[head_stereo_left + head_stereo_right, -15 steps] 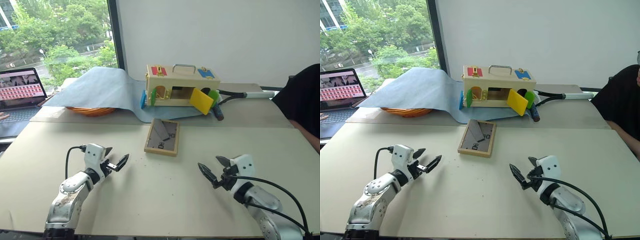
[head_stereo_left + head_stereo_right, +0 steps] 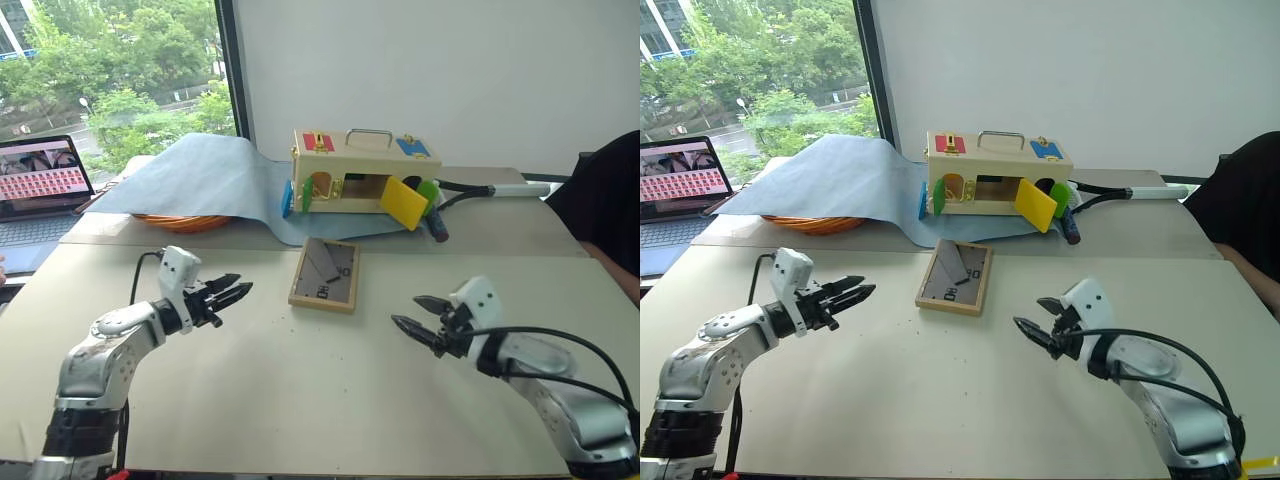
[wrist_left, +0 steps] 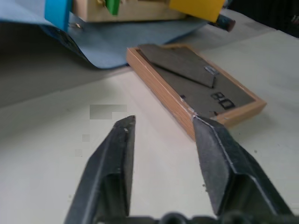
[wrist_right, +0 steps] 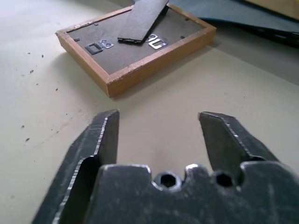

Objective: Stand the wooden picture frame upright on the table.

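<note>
The table (image 2: 300, 400) is a broad beige top, with a second table surface behind it. A blue-grey cloth sheet (image 2: 200, 175) lies across that far surface, draped over an orange coil (image 2: 180, 221). On the cloth stands a wooden box (image 2: 360, 175) with a metal handle and coloured flaps. A laptop (image 2: 40, 180) sits open at the far left.

The wooden picture frame (image 2: 324, 274) lies flat on the table, dark back panel up, its fold-out stand slightly raised, between the two arms and a little beyond them.

The left gripper (image 2: 232, 295) hovers above the table, well apart from the frame's left side, its two fingers parted by a modest gap and holding nothing. The right gripper (image 2: 412, 320) hovers near the frame's right side, fingers spread wider, also empty and touching nothing.
</note>
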Robot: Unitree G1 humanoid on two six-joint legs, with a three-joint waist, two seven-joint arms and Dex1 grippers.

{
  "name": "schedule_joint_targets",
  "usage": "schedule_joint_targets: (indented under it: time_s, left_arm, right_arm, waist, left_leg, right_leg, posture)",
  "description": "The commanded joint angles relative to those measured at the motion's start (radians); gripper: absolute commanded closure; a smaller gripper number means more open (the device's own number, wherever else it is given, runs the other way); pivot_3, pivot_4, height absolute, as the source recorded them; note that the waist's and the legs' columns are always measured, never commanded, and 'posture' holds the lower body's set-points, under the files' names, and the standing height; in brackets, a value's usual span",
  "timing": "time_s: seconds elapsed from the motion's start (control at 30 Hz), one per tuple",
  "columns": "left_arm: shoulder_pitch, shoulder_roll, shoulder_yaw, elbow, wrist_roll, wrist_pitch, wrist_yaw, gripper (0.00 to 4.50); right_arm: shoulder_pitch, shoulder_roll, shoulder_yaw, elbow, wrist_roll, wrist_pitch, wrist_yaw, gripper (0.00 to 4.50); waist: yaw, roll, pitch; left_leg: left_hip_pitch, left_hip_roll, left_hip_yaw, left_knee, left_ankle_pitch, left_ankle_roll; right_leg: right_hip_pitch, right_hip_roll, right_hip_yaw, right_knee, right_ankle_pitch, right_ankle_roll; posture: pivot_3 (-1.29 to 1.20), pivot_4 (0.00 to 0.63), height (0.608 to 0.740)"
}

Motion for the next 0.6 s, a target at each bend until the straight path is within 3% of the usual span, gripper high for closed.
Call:
schedule_joint_targets:
  time_s: [0.03, 0.07, 0.2, 0.4, 0.6]
  left_arm:
    - [-0.106, -0.036, -0.081, 0.101, 0.097, -0.045, 0.026, 4.30]
    - [-0.134, -0.054, -0.104, 0.141, 0.126, -0.062, 0.035, 4.50]
    - [-0.229, -0.127, -0.171, 0.310, 0.232, -0.137, 0.081, 4.50]
    - [-0.333, -0.253, -0.221, 0.511, 0.329, -0.236, 0.141, 4.50]
    - [-0.360, -0.315, -0.239, 0.553, 0.350, -0.259, 0.107, 4.50]
  right_arm:
    - [-0.122, 0.027, 0.014, 0.100, -0.056, 0.000, -0.037, 2.85]
    - [-0.154, 0.037, 0.028, 0.139, -0.075, -0.002, -0.040, 3.20]
    - [-0.275, 0.083, 0.095, 0.307, -0.151, -0.029, -0.041, 4.47]
    - [-0.446, 0.182, 0.196, 0.634, -0.280, -0.161, -0.024, 4.47]
    - [-0.545, 0.281, 0.223, 0.864, -0.327, -0.288, 0.017, 4.47]
  waist:
    - [0.001, 0.000, 0.000]
    - [0.002, 0.000, 0.000]
    - [0.001, 0.000, 0.000]
    - [-0.001, 0.000, 0.000]
    - [0.000, 0.000, 0.000]
  left_leg:
    - [0.000, 0.000, 0.000, 0.001, 0.001, 0.001]
    - [0.000, 0.000, 0.000, 0.001, 0.001, 0.001]
    - [0.000, 0.000, 0.000, 0.000, 0.001, 0.001]
    - [-0.001, -0.001, 0.000, -0.002, 0.001, 0.001]
    - [-0.001, -0.001, 0.000, -0.002, 0.001, 0.001]
  right_leg:
    - [0.000, 0.000, 0.000, 0.000, 0.000, 0.002]
    - [0.001, 0.000, 0.000, 0.000, 0.000, 0.003]
    - [0.000, 0.000, 0.000, 0.000, 0.002, -0.001]
    - [-0.001, 0.000, 0.000, 0.000, 0.003, -0.002]
    - [-0.001, 0.000, 0.000, 0.000, 0.003, -0.002]
  posture:
    - [0.00, 0.150, 0.670]
    - [0.00, 0.150, 0.670]
    - [0.00, 0.150, 0.670]
    - [0.00, 0.150, 0.670]
    - [0.00, 0.150, 0.670]
